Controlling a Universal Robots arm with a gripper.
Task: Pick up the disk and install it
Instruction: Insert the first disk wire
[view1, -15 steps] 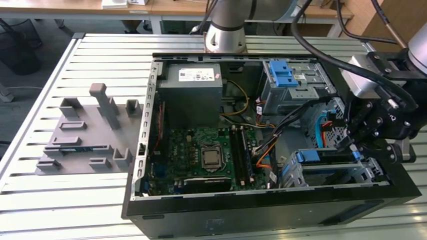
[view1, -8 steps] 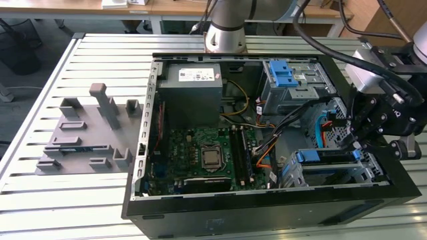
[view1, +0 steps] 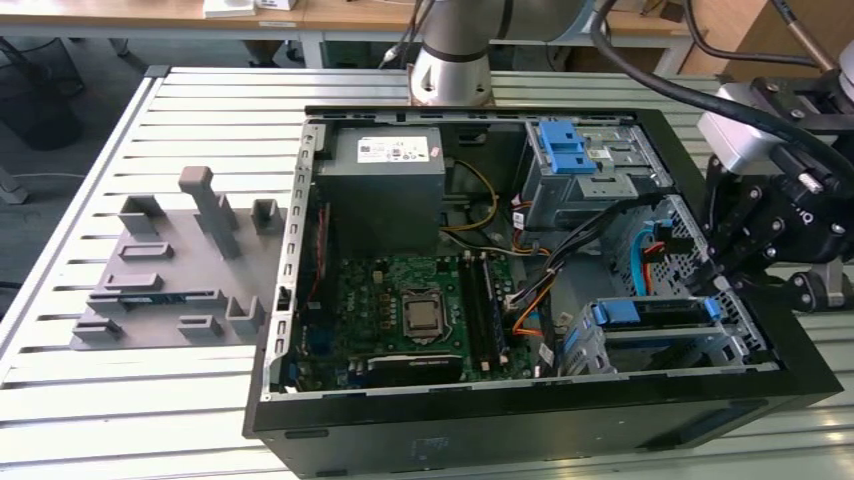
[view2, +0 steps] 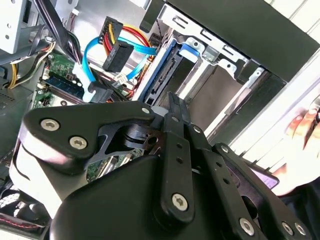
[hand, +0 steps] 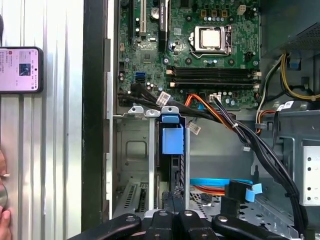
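Nearest the camera in the second wrist view, the gripper (view2: 176, 103) has its fingers drawn narrow with nothing visibly between them. Their tips sit just beside the disk (view2: 163, 76), at about 11 o'clock from them. The disk stands on edge in the drive cage (view2: 220, 85), its blue rail showing, so the insertion looks largely done, though full seating is hard to judge. Farther off at 9 o'clock lies the motherboard (view2: 62, 67).

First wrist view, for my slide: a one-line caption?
Claw poised at the disk standing in its bay, motherboard beyond.
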